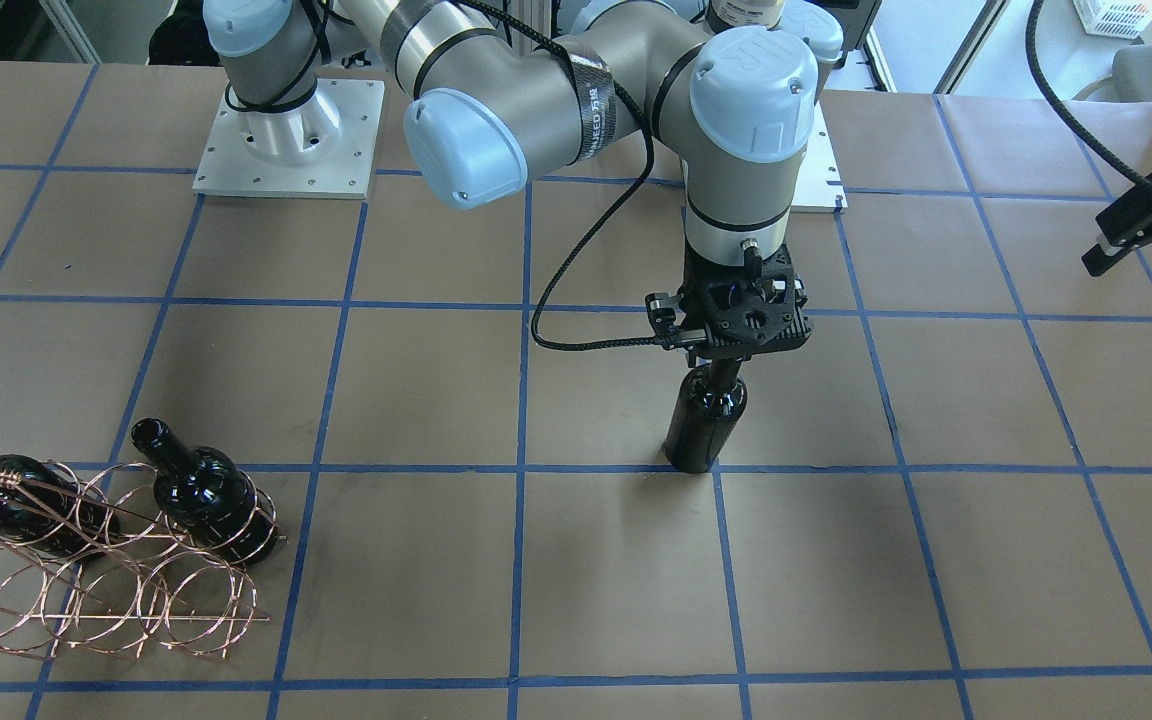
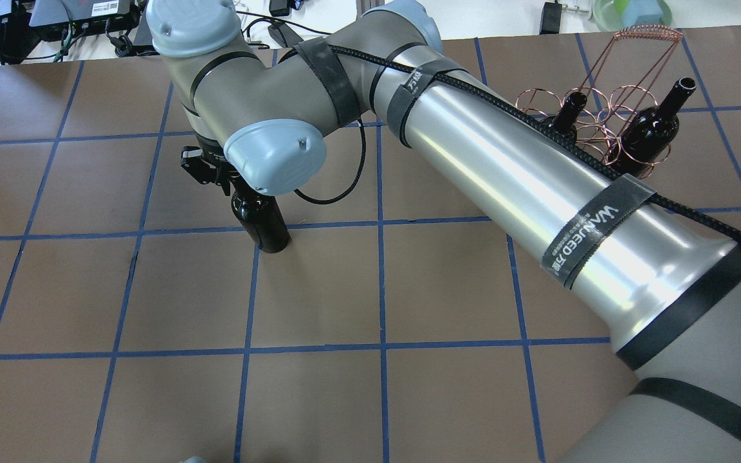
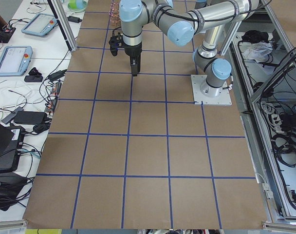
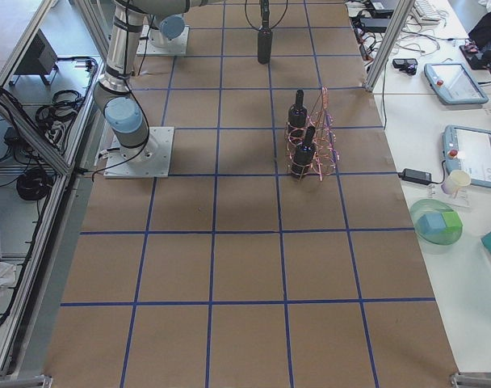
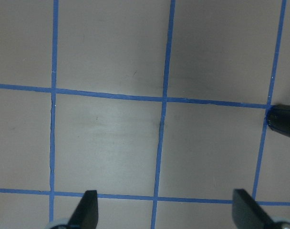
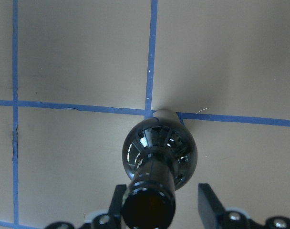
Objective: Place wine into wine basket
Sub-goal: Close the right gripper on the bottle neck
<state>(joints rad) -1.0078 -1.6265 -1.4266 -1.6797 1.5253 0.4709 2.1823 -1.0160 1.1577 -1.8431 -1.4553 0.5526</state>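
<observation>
A near-black wine bottle (image 1: pixel 704 425) stands upright on a blue grid crossing; it also shows in the overhead view (image 2: pixel 264 222) and in the right wrist view (image 6: pixel 159 148). My right gripper (image 6: pixel 162 200) hangs straight above it with its fingers on either side of the neck, a gap showing on one side, so it is open. The copper wire wine basket (image 1: pixel 96 560) stands far off, with two more bottles (image 1: pixel 201 490) (image 1: pixel 6 495) standing upright in its hoops. My left gripper (image 5: pixel 166 210) is open and empty above bare table.
The right arm's long forearm (image 2: pixel 538 193) crosses the table diagonally and hides part of the basket (image 2: pixel 602 109) in the overhead view. The left gripper (image 1: pixel 1146 258) hovers well in from the table's edges, away from the bottle. The other hoops of the basket hold nothing.
</observation>
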